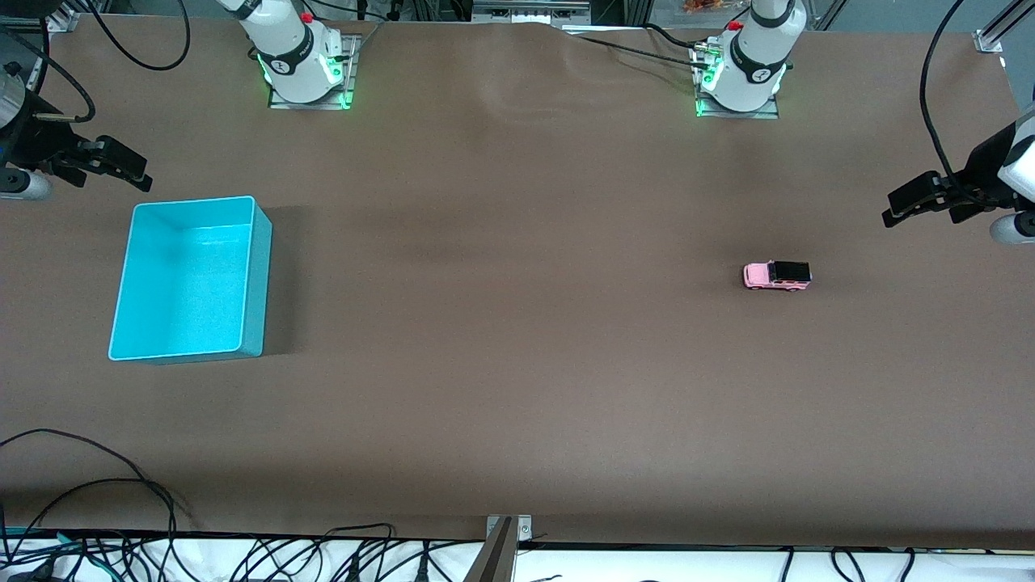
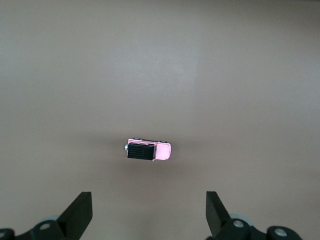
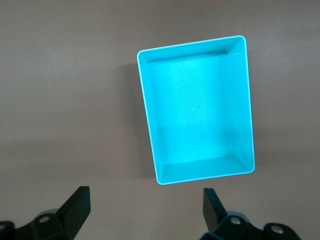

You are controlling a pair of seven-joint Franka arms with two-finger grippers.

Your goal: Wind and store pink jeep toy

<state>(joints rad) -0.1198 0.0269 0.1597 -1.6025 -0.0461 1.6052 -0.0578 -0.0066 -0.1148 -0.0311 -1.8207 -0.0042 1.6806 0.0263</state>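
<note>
Glossy plastic pink jeep toy [image 1: 777,276] and turquoise bin [image 1: 257,242] on matt brown table [image 1: 517,388].

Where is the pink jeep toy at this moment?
The pink jeep toy stands on the brown table toward the left arm's end, apart from the turquoise bin at the right arm's end; no claw touches it.

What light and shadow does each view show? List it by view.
Front view: green glow at both arm bases; the bin casts a shadow toward the jeep's end of the table. Left wrist view: soft, even light, faint shadow around the jeep; the left claw is a dark open silhouette. Right wrist view: the bin's floor is bright and washed out; the right claw is open and dark.
</note>
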